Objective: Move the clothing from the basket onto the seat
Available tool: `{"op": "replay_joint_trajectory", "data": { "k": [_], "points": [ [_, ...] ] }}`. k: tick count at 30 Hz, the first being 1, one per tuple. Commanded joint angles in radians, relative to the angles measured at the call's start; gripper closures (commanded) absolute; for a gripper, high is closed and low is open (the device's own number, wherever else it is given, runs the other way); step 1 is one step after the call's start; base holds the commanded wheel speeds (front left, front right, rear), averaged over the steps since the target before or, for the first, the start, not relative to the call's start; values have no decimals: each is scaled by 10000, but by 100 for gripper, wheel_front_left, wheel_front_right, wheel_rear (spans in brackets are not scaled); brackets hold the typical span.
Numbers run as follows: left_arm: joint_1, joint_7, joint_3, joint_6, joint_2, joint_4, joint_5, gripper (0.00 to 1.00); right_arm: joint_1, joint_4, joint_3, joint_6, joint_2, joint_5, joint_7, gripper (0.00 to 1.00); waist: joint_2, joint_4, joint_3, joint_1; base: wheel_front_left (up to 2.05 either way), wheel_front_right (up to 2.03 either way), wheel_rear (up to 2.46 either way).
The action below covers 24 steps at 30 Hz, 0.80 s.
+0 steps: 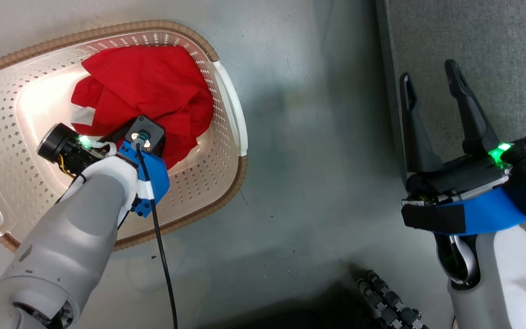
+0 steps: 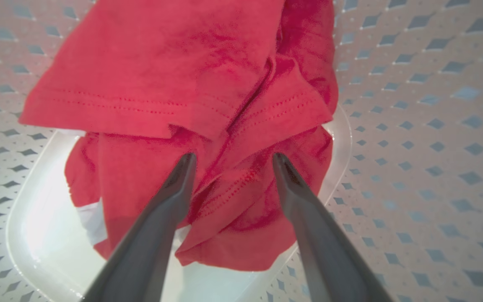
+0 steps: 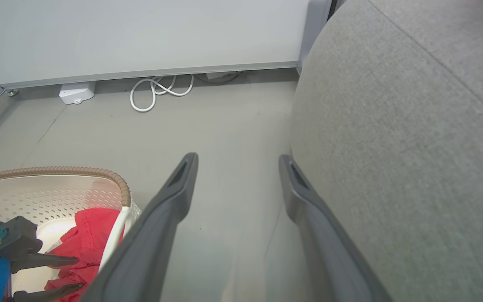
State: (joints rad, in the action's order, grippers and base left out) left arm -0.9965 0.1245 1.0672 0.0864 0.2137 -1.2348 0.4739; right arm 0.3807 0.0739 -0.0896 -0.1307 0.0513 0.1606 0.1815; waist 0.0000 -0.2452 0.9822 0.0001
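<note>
Barely visible: white trim (image 2: pixel 92 221) under clothing (image 2: pixel 162 75)

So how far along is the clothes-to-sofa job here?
Nothing looks delivered yet: the red clothing lies bunched in the basket. In hand: the left gripper is down inside, open, with its fingers either side of a fold, not yet closed. The right gripper hangs open beside the sofa. Left: grasp, lift, carry it across.
</note>
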Motion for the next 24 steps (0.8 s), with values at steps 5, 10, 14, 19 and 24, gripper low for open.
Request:
{"op": "replay_joint_trajectory", "data": {
  "k": [5, 10, 14, 19, 24],
  "points": [
    [-302, -320, 26, -152, -78, -241, 84, 0, -368, 216, 38, -1, -15, 97, -21, 0, 0, -43, 58, -1, 0, 0, 0],
    [-394, -544, -102, -411, -129, -370, 257, 0, -624, 426, 120, -1, -15, 70, -91, 0, 0, -61, 87, -1, 0, 0, 0],
    [-506, -419, -80, -222, -230, -389, 344, 0, -819, 565, 154, -1, -15, 111, -99, 0, 0, -66, 109, -1, 0, 0, 0],
    [-585, -496, 16, -6, -334, -426, 355, 100, -872, 661, 150, -1, -16, 138, -156, 0, 0, -59, 113, -1, 0, 0, 0],
    [-601, -488, 109, 100, -321, -461, 401, 100, -868, 705, 163, -1, -15, 133, -169, 0, 0, -57, 103, -1, 0, 0, 0]
  ]
}}
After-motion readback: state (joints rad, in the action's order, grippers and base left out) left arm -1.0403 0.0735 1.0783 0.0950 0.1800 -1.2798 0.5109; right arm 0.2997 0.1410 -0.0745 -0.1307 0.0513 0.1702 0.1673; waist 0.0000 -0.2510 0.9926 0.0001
